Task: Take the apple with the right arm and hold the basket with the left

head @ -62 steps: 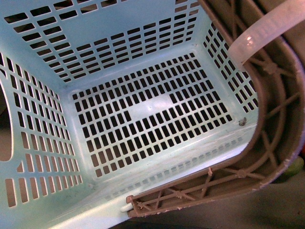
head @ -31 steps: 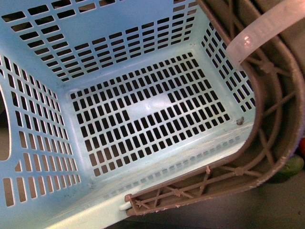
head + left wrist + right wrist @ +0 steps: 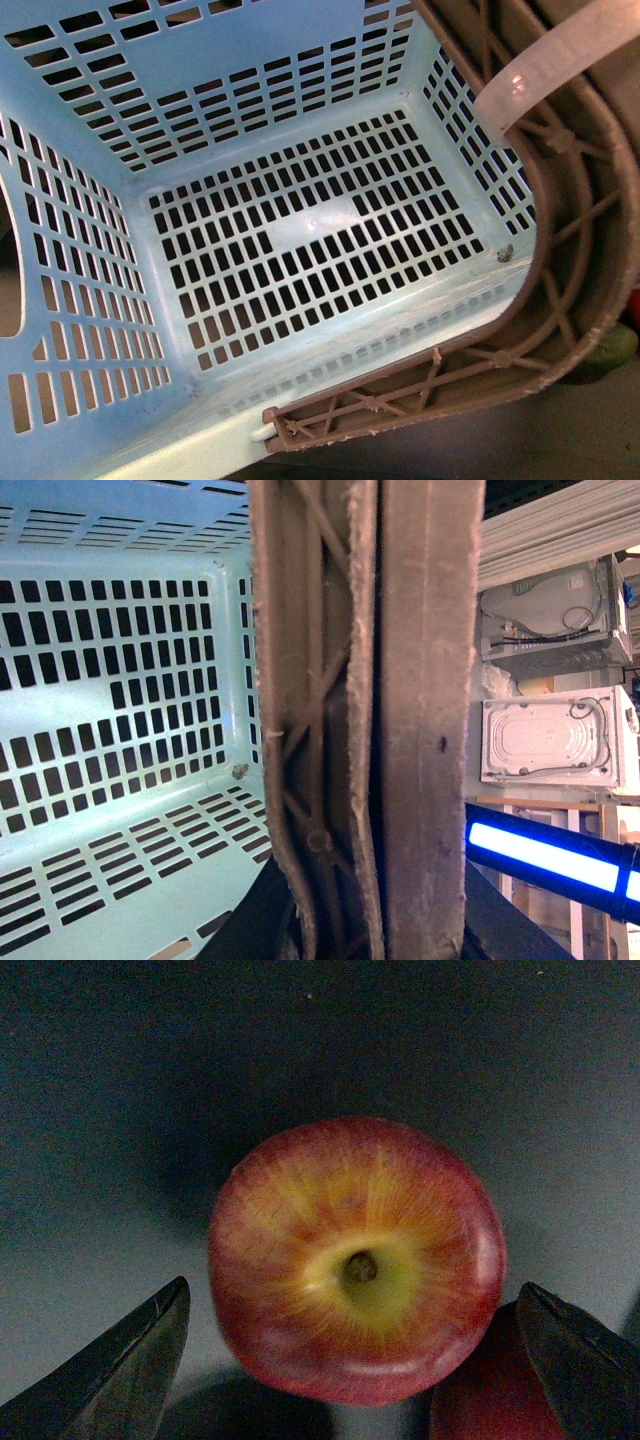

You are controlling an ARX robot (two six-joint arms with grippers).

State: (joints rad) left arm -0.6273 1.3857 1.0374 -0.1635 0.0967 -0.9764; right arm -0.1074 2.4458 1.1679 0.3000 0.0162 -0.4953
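The right gripper (image 3: 352, 1285) hangs directly over the apple (image 3: 355, 1260), its fingers (image 3: 110, 1370) spread wide on either side and touching nothing. The apple sits stem-up on the dark table (image 3: 300, 1040). The trouble I see is the darker red fruit (image 3: 480, 1400) lying just beside the apple, right under one fingertip. If the arm drops straight down, that finger is likely to land on the fruit or wedge between the two. That could roll the smooth, round apple out of the grip, or pinch both at once. Meanwhile the left gripper (image 3: 370, 930) appears clamped on the basket (image 3: 90, 330) by its brown handle (image 3: 340, 730), which runs between the dark fingers. The basket is empty, tilted and held so close that it fills the front view, so the apple cannot be seen from there. Held by one handle alone, it could swing or slip.
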